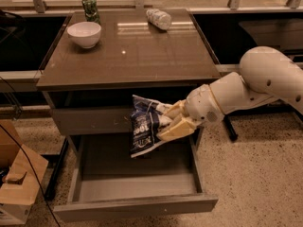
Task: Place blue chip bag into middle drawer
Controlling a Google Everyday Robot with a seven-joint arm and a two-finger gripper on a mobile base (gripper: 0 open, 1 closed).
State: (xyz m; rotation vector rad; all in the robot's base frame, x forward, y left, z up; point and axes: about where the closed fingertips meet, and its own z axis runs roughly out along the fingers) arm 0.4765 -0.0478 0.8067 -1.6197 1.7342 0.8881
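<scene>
The blue chip bag [144, 131], dark blue and white with white lettering, hangs upright in my gripper [166, 123]. The gripper is shut on the bag's right edge, its cream fingers [176, 128] pinching it. The white arm comes in from the right. The bag hangs in front of the upper drawer front and above the inside of the open middle drawer [137, 174], which is pulled out wide below the cabinet top. The drawer's floor is bare and its plain front panel [137, 207] faces me.
On the brown cabinet top [142, 56] stand a white bowl [84, 34], a green can [90, 7] and a clear plastic bottle [158, 19] lying down. A cardboard box [16, 183] and cables sit on the floor at left.
</scene>
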